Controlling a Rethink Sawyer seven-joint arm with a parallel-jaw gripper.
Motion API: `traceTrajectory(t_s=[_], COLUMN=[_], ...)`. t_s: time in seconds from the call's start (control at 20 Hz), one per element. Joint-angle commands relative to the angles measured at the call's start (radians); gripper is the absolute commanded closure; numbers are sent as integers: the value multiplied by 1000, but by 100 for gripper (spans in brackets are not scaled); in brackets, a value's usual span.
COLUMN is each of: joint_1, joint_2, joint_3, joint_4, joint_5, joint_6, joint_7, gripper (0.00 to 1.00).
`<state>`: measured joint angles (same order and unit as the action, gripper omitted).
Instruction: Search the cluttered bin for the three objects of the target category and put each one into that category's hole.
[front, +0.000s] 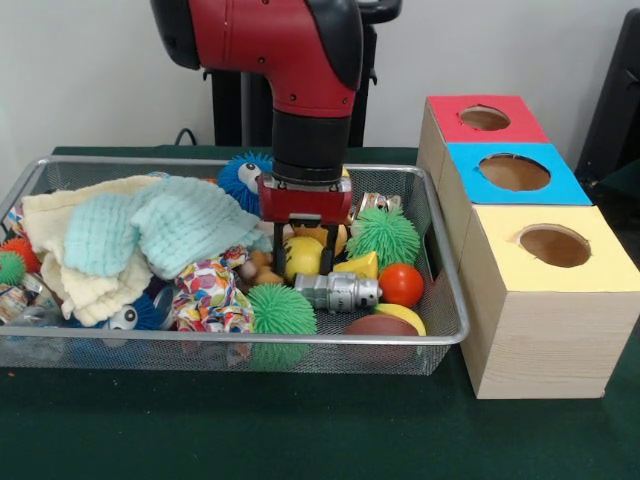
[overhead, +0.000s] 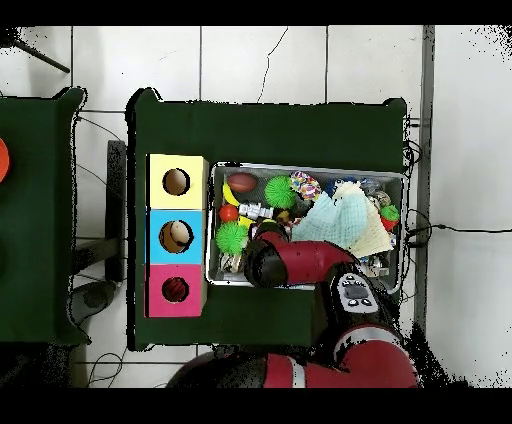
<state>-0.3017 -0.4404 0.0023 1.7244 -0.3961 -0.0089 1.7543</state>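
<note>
Gripper (front: 301, 252) down inside wire mesh bin (front: 449, 300), fingers spread, straddling yellow round toy (front: 302, 257) directly beneath; nothing pinched yet. Toy sits mid-bin, just behind silver metal cylinder (front: 338, 292). Three-hole box (front: 540, 300) well off to side; yellow hole (front: 554, 245) nearest.

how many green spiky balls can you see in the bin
3: one green spiky ball at the front, one beside the gripper, one at the left edge. Cloths may hide others.
</note>
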Motion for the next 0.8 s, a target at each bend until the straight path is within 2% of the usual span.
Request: traceTrajectory(t_s=[0.05,0.4,0.6,0.7,0.8], joint_1=[33,67,61,58,88], joint_2=[133,144,135,119,84], joint_3=[-104,-165,-156,-140,-153], joint_4=[-65,-79,-72,-59,-38], joint_5=[51,100,111,114,130], joint_6=[-38,-55,-52,-37,-11], joint_7=[180,171,158,152,156], gripper=[0,0,0,0,0])
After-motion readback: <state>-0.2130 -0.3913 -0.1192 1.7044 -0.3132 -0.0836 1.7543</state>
